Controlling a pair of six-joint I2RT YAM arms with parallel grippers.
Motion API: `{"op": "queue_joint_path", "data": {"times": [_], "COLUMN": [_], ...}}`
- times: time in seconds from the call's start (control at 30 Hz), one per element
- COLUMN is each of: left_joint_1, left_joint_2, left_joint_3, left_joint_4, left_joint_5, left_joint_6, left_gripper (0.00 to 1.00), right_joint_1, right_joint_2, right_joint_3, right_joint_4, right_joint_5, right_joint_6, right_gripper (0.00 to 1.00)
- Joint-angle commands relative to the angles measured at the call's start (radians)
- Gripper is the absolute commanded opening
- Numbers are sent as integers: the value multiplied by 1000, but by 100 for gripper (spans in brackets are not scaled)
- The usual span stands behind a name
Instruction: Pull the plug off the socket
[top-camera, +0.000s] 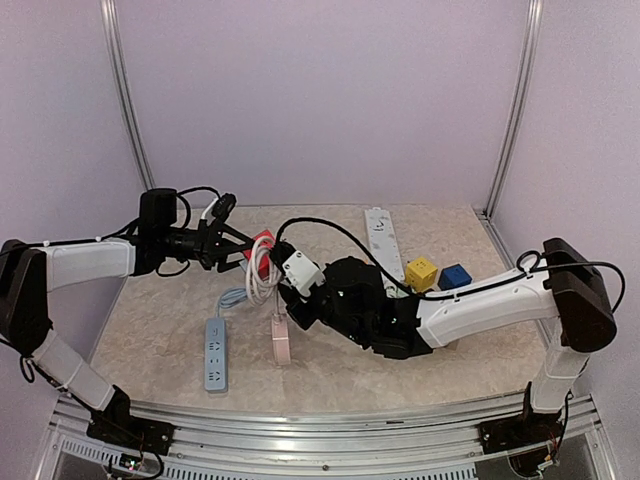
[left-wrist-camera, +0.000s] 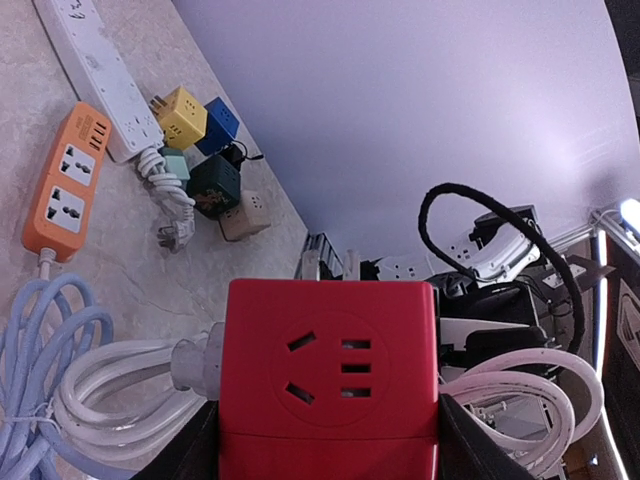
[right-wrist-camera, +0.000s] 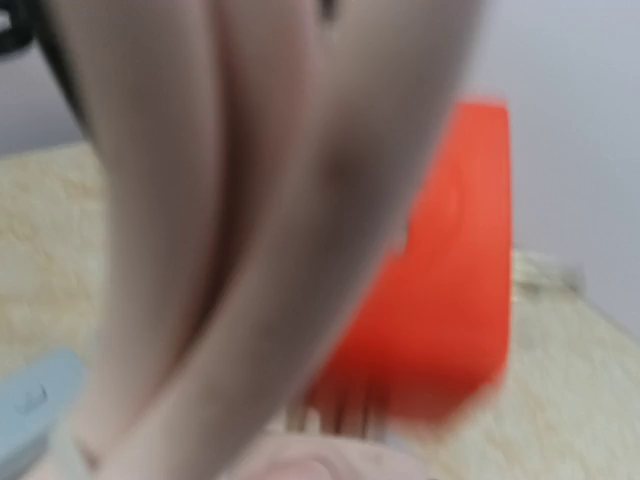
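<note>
A red cube-shaped socket (left-wrist-camera: 328, 370) is held off the desk (top-camera: 150, 330) by the left gripper (top-camera: 245, 250), whose dark fingers (left-wrist-camera: 190, 452) are pressed against the cube's two opposite sides, so that it is closed on the socket at a middling width. In the left wrist view a grey-white plug (left-wrist-camera: 195, 365) is seen against the left face of the socket, with its white cable (left-wrist-camera: 120, 400) looped in a coil just beside it; whether the prongs are fully seated cannot be told. The right gripper (top-camera: 280, 275) is brought in from the right, close to the socket and against the hanging coil of cable. Its wrist view is filled by blurred pale loops of cable with the red socket behind them, and its fingers are not shown, but it is partly open, with something held by it. On the desk below, a blue power strip (top-camera: 215, 352) is laid, and a pale pink power strip (top-camera: 281, 340) hangs by its cable from the coil. Farther back, a long white power strip (top-camera: 380, 240) is laid near the rear edge, and a yellow cube (top-camera: 421, 272) and a blue cube (top-camera: 455, 276) are set just beside each other to its right.
</note>
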Motion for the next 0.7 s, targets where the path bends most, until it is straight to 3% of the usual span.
{"op": "queue_joint_path", "data": {"times": [0.0, 0.17, 0.67], "left_joint_1": [74, 74, 75], "left_joint_2": [-24, -26, -37], "left_joint_3": [39, 39, 51], "left_joint_4": [70, 71, 31], "left_joint_5": [-112, -112, -133], "left_joint_6": [13, 13, 49], "left_gripper": [17, 17, 17], "right_joint_1": [7, -45, -64], "right_joint_2": [-76, -104, -212], "right_joint_3": [-19, -18, -86], "right_joint_4": [-24, -97, -62], "right_joint_5": [141, 180, 149], "right_joint_6": [119, 280, 228], "right_gripper": [0, 0, 0]}}
